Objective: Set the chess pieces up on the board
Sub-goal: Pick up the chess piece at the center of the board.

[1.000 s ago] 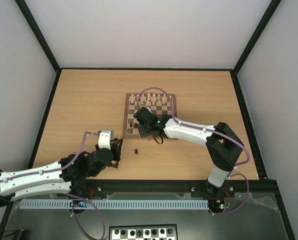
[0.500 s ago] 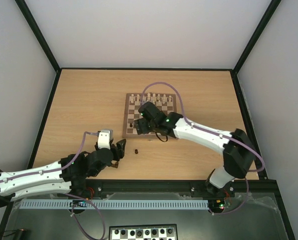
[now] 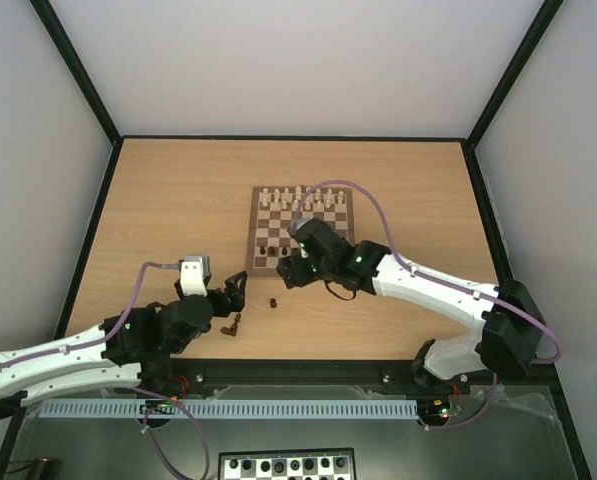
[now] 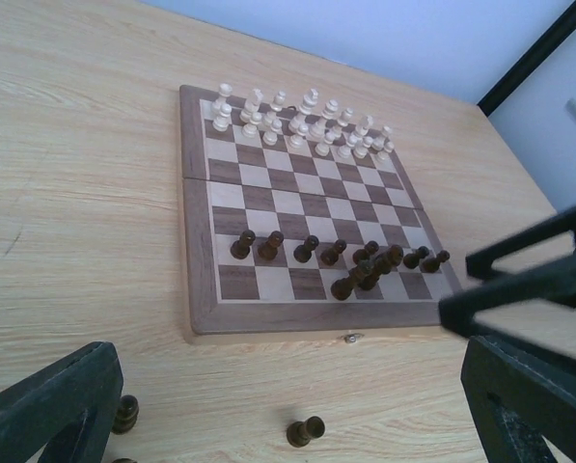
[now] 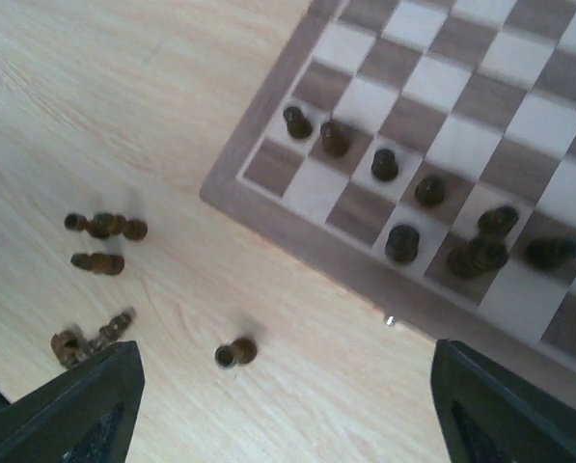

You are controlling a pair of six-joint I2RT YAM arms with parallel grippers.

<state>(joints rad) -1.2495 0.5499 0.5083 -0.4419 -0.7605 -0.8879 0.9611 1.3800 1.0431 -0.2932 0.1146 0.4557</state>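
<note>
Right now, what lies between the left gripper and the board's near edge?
Between the left gripper and the board sits one dark chess piece on the table, short of the board's edge. The left wrist view shows it clearest.

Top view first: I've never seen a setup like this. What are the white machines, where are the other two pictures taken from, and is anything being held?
Those are two robot arms bolted at the near edge of a wooden table. The top view looks down from above and behind them. The other two pictures come from a camera on each wrist. A chessboard lies on the table, with pale pieces lined up on its far side and some dark pieces on its near side. Loose dark pieces lie beside it. The left hand and right hand are both open and hold nothing.
</note>
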